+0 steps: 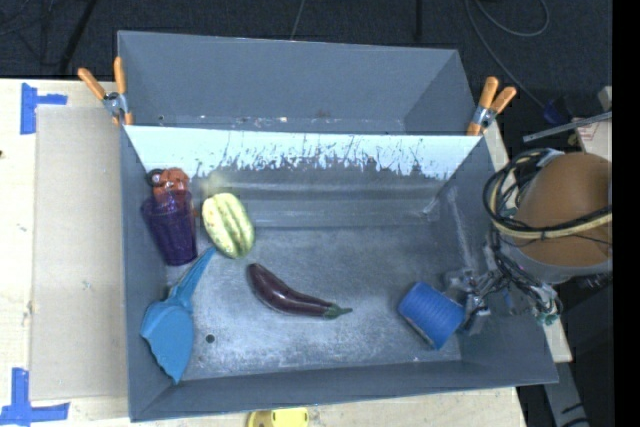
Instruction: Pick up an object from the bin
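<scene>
The gripper (476,298) is seen low in the bin (300,105), at the right wall, just beside a blue cup (431,312). It seems to touch the cup's right side, but contact cannot be confirmed. Whether the gripper is wide or narrow cannot be told, because its tip is dark and mixed w/ cables, so nothing can be said to be held. The low position by the corner is judged as prep. for a grasp on this cup, since it is the nearest obj. and no other is close.

The cup is found in the near right corner of the bin floor, lying on its side, approx. diagonal to the walls. It is small, round and plain blue, w/ a finely ribbed wall. It is judged to be light plastic, which may roll if it is pushed.

The rest lies well apart: a dark purple eggplant (290,295) in the middle, and at the left a green-yellow striped squash (229,224), a purple cup (172,227) and a blue scoop (170,325).
</scene>
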You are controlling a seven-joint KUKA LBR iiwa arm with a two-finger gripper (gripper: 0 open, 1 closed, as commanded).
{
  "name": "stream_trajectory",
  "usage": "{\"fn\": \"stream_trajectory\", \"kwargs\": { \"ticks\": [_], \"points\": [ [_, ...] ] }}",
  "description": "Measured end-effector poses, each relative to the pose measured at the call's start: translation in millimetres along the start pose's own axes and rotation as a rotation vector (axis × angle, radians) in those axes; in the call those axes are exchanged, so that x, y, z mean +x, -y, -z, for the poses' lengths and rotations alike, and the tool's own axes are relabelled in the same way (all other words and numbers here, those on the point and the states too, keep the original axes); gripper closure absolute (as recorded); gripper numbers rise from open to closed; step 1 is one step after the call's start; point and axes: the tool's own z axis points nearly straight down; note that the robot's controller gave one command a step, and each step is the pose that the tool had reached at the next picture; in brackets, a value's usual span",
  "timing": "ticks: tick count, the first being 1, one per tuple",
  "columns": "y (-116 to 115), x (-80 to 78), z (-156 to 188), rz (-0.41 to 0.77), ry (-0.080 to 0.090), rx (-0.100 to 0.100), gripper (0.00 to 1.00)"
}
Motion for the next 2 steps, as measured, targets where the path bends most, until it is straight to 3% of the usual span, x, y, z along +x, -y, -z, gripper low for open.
{"fn": "stream_trajectory", "kwargs": {
  "ticks": [2],
  "points": [
    [-3,2.5,19,0.002,-0.015,-0.009,1.00]
  ]
}}
